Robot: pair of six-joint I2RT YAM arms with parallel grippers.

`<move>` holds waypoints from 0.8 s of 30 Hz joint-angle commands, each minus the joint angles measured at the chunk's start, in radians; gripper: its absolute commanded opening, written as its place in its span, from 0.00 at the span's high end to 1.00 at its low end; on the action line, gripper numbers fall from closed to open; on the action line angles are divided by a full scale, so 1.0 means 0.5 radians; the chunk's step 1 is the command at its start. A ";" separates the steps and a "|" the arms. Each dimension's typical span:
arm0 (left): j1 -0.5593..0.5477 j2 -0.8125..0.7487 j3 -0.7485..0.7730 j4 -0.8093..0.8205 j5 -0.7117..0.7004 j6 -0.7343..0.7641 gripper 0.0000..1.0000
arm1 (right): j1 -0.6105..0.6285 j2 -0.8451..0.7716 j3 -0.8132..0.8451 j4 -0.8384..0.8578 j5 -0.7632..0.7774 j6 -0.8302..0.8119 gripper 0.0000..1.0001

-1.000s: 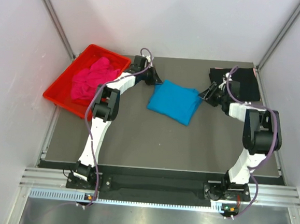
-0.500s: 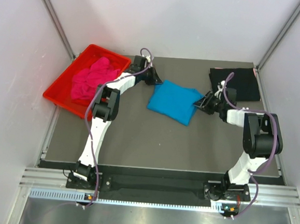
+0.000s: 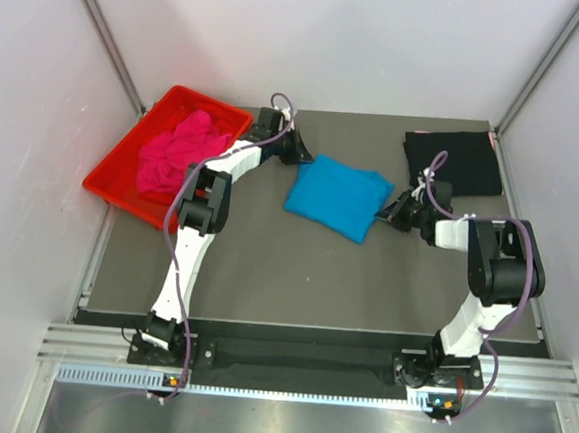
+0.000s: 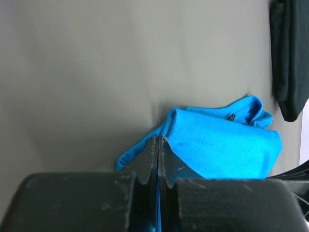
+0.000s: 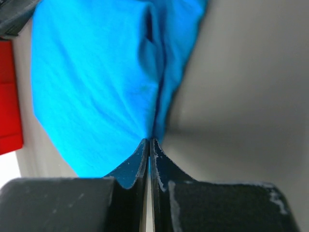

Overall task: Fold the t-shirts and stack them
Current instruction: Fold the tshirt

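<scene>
The turquoise-blue t-shirt (image 3: 336,202) lies folded in the middle of the table. My left gripper (image 3: 302,155) is shut on its far left corner; the left wrist view shows blue cloth (image 4: 222,150) pinched between the closed jaws of that gripper (image 4: 159,140). My right gripper (image 3: 388,212) is at the shirt's right edge. In the right wrist view the folds of the shirt (image 5: 96,87) run into the closed jaws of this gripper (image 5: 149,141). The black t-shirt (image 3: 454,159) lies folded at the far right. The magenta-pink t-shirt (image 3: 179,153) lies crumpled in the tray.
A red plastic tray (image 3: 111,187) stands at the far left, partly over the table's edge, and shows in the right wrist view (image 5: 9,96). The black shirt shows at the right edge of the left wrist view (image 4: 289,58). White walls close in on both sides.
My right gripper has moved nearer and a little left, down along the blue shirt's right edge, away from the black shirt. The left gripper has stayed put.
</scene>
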 commanded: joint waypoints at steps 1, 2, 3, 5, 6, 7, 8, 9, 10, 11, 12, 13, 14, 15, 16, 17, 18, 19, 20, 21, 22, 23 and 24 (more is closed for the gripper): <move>0.047 0.015 -0.001 -0.053 -0.192 0.061 1.00 | 0.013 -0.159 -0.056 0.048 0.101 -0.107 1.00; 0.047 0.015 -0.001 -0.053 -0.183 0.061 1.00 | 0.013 -0.171 -0.062 0.042 0.113 -0.110 1.00; 0.047 0.015 0.002 -0.050 -0.177 0.064 1.00 | 0.016 -0.183 -0.065 0.033 0.110 -0.110 1.00; 0.047 0.012 0.005 -0.025 -0.137 0.064 1.00 | 0.013 -0.186 -0.056 0.024 0.092 -0.125 0.94; 0.047 0.009 0.012 -0.016 -0.055 0.052 1.00 | 0.013 -0.202 -0.056 0.018 0.098 -0.119 0.84; 0.047 0.000 0.009 -0.001 -0.020 0.046 0.99 | 0.013 -0.211 -0.062 0.018 0.101 -0.107 0.77; 0.047 -0.009 0.009 0.008 -0.002 0.043 0.94 | 0.013 -0.226 -0.065 0.012 0.098 -0.101 0.69; 0.047 -0.052 0.006 0.008 0.011 0.046 0.83 | 0.013 -0.254 -0.062 -0.001 0.082 -0.095 0.65; 0.047 -0.074 -0.004 0.008 0.005 0.052 0.79 | 0.016 -0.269 -0.053 -0.049 0.067 -0.095 0.62; 0.053 -0.101 -0.001 -0.022 0.004 0.061 0.76 | 0.016 -0.290 -0.047 -0.083 0.052 -0.095 0.62; 0.056 -0.165 0.002 -0.047 -0.023 0.082 0.72 | 0.019 -0.342 -0.041 -0.123 0.052 -0.095 0.62; 0.059 -0.199 -0.001 -0.065 -0.041 0.095 0.71 | 0.019 -0.379 -0.044 -0.196 0.039 -0.104 0.62; 0.062 -0.236 0.002 -0.093 -0.072 0.113 0.70 | 0.028 -0.419 -0.041 -0.234 0.030 -0.107 0.65; 0.068 -0.316 0.005 -0.184 -0.112 0.156 0.70 | 0.040 -0.480 -0.031 -0.286 0.018 -0.116 0.66; 0.069 -0.359 0.009 -0.224 -0.206 0.186 0.68 | 0.068 -0.502 0.008 -0.329 0.000 -0.141 0.67; 0.069 -0.402 0.002 -0.270 -0.241 0.211 0.67 | 0.086 -0.518 0.036 -0.417 -0.022 -0.156 0.71; 0.065 -0.484 -0.034 -0.316 -0.265 0.236 0.67 | 0.129 -0.530 0.082 -0.436 -0.065 -0.168 0.72; 0.059 -0.528 -0.065 -0.320 -0.275 0.239 0.67 | 0.151 -0.530 0.103 -0.443 -0.086 -0.168 0.73; 0.056 -0.561 -0.095 -0.320 -0.223 0.236 0.68 | 0.175 -0.518 0.125 -0.440 -0.117 -0.171 0.73; 0.035 -0.620 -0.126 -0.317 -0.195 0.245 0.68 | 0.190 -0.466 0.149 -0.443 -0.187 -0.165 0.73; 0.020 -0.647 -0.196 -0.320 -0.180 0.254 0.69 | 0.221 -0.432 0.186 -0.430 -0.215 -0.138 0.73; -0.017 -0.678 -0.243 -0.311 -0.146 0.260 0.69 | 0.230 -0.401 0.190 -0.397 -0.288 -0.123 0.73; -0.033 -0.733 -0.374 -0.265 -0.109 0.266 0.69 | 0.237 -0.328 0.180 -0.299 -0.322 -0.107 0.73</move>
